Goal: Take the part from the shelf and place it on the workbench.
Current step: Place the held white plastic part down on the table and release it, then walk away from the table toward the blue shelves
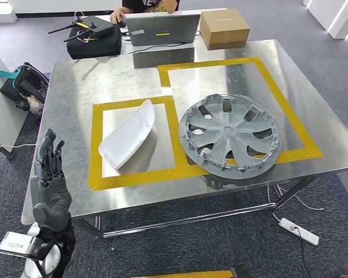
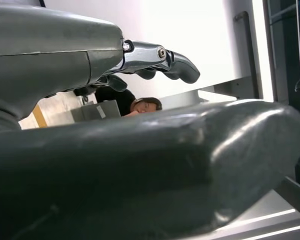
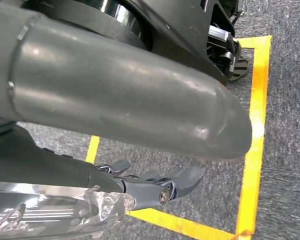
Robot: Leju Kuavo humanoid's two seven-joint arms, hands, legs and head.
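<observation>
**Parts rest on the bench, but the raised left robot hand is near its edge**

Nearest to us, the left robot hand (image 1: 50, 174) is raised beside the front left corner of the shiny metal bench (image 1: 234, 63), with its dark fingers (image 1: 47, 152) spread and pointing upward, and it holds nothing. We judge that a careless swing of this arm could strike the bench edge. The right robot hand (image 3: 156, 187) hangs low over grey carpet marked with yellow floor tape (image 3: 254, 125); its fingers are apart and it grips nothing.

Further in, the white curved plastic shell (image 1: 128, 134) lies inside the left yellow tape frame (image 1: 95, 145). We believe it is light, so a small touch could push it out of the frame. Just beside it, the grey plastic wheel cover (image 1: 229, 136) lies across the tape line between the two frames. It is near the front edge, so a push could let it slide off.

At the far side, a person sits behind a grey laptop (image 1: 163, 28), next to a brown cardboard box (image 1: 224, 26); a wide reach could come close to them.
</observation>
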